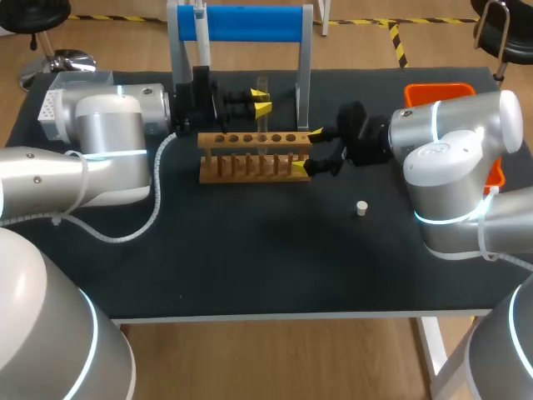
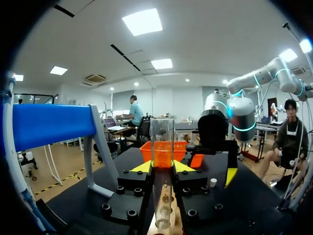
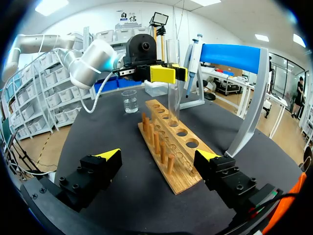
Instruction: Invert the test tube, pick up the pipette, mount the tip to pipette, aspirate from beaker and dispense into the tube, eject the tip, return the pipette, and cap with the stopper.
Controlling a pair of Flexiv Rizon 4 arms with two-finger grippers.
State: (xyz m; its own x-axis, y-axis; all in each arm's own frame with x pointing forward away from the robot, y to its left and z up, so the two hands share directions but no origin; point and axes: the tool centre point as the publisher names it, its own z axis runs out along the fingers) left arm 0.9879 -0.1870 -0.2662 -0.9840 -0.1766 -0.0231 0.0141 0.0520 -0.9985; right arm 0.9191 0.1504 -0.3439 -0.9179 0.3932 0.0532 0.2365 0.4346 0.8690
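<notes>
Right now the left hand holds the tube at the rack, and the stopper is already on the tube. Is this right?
Not the stopper: in the head view it stands on the table, apart from the tube. The left hand does hold the tube at the rack.

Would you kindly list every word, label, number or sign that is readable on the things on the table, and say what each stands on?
None can be read.
The test tube, the wooden rack, the stopper and the orange bin show no print.
Any marks on the beaker or the pipette are too small to read.
</notes>
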